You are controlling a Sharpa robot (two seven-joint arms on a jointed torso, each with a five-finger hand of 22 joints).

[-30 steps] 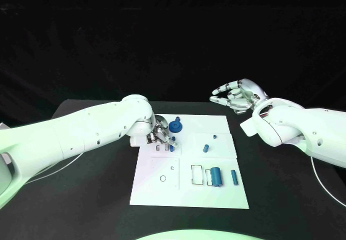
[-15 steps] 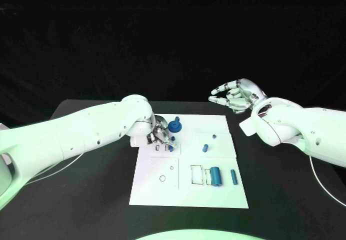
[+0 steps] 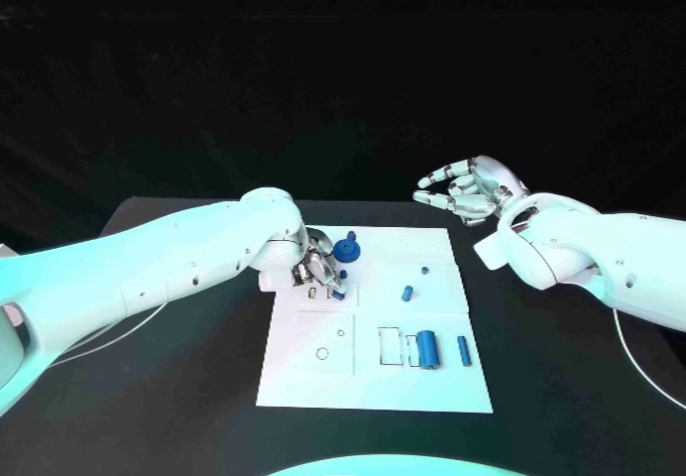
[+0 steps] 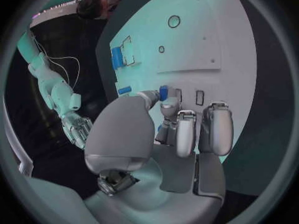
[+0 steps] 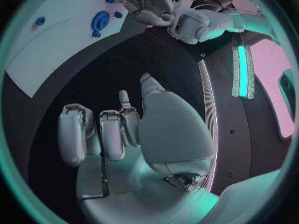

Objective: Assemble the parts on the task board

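The left robot hand [image 3: 317, 268] pinches a small blue cylindrical peg [image 4: 164, 92] at its fingertips, low over the far-left part of the white rectangular task board [image 3: 429, 392], probably to seat it in one of the small slots [image 4: 200, 97] just beside it. The right robot hand [image 3: 465, 190] hangs empty, fingers loosely curled, above the black tabletop [image 3: 186, 387] beyond the board's far right corner, out of the way. A blue round knob piece [image 3: 348, 249] stands close behind the working fingers, while the other blue cylinders [image 3: 429, 349] lie well apart.

Left hand [image 4: 168, 134] pinching small blue part [image 4: 164, 92] over task board [image 4: 236, 50].
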